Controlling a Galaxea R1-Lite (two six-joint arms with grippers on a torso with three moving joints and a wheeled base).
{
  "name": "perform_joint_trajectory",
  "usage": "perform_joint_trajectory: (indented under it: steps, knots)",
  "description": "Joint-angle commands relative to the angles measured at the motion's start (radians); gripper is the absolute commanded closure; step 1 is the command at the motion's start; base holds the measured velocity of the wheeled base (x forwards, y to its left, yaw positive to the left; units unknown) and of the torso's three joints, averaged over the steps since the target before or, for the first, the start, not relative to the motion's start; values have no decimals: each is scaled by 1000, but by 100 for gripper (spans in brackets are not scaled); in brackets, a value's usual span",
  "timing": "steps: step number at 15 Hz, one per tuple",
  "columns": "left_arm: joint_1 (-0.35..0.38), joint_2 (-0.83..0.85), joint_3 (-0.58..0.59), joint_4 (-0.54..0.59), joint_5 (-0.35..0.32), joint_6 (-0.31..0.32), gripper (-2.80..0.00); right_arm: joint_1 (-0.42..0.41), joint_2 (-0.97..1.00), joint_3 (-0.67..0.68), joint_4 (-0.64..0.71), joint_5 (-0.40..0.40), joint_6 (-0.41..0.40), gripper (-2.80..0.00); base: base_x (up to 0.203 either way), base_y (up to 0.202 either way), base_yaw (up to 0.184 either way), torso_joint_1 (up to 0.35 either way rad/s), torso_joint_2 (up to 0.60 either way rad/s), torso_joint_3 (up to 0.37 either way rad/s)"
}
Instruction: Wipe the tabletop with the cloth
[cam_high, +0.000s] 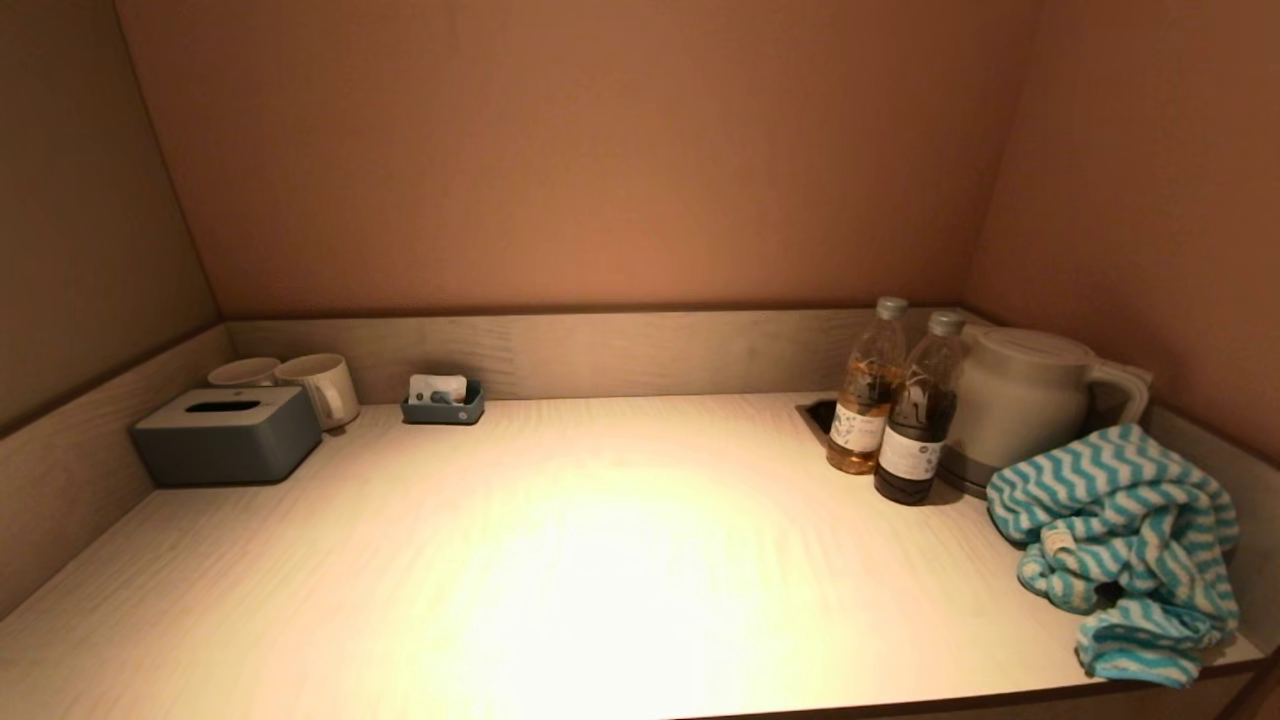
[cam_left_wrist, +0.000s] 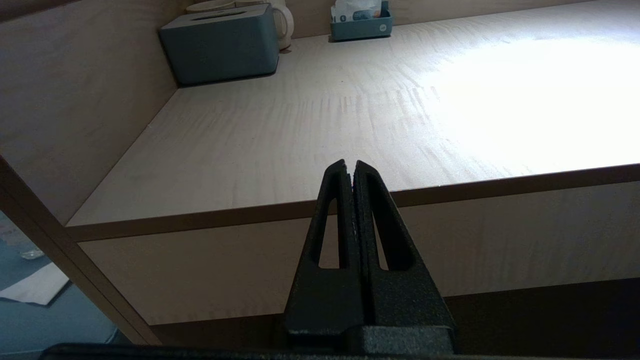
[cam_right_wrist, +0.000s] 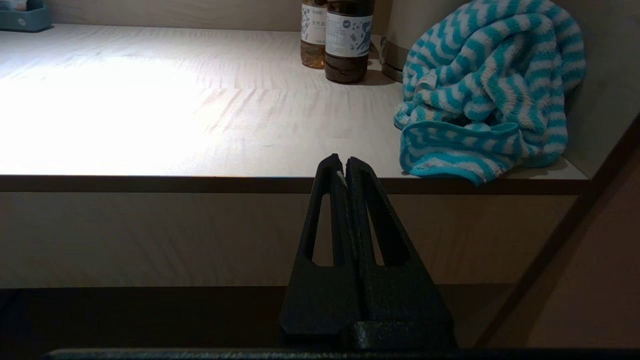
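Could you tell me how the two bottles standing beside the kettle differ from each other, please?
The nearer bottle holds a dark, almost black liquid, while the farther bottle holds a paler amber one. The nearer bottle stands right in front of the kettle, closer to the cloth; the farther bottle stands to its left, by a dark recess in the tabletop. Both are upright, capped and white-labelled, similar in shape and size.

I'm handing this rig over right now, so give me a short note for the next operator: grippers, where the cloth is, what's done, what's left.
Left gripper: shut, empty, parked in front of the counter's front edge.
Right gripper: shut, empty, also parked in front of the front edge.
Cloth: bunched in the right near corner of the tabletop, beside the kettle and two bottles.
Done: nothing visible; cloth not yet picked up.
Left: grasp cloth, wipe the tabletop.
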Motion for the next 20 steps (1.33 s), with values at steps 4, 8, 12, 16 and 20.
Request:
perform_joint_trajectory:
  steps: [4, 8, 12, 16, 20]
  knots:
    - [0, 0, 0, 0, 0, 1, 0, 1, 0, 1, 0, 0, -1, 0, 0, 0, 0, 0, 0, 0]
    - [0, 0, 0, 0, 0, 1, 0, 1, 0, 1, 0, 0, -1, 0, 0, 0, 0, 0, 0, 0]
    - [0, 0, 0, 0, 0, 1, 0, 1, 0, 1, 0, 0, -1, 0, 0, 0, 0, 0, 0, 0]
    - [0, 0, 0, 0, 0, 1, 0, 1, 0, 1, 0, 0, 0, 0, 0, 0, 0, 0, 0, 0]
    - [0, 0, 0, 0, 0, 1, 0, 1, 0, 1, 0, 0, 0, 0, 0, 0, 0, 0, 0, 0]
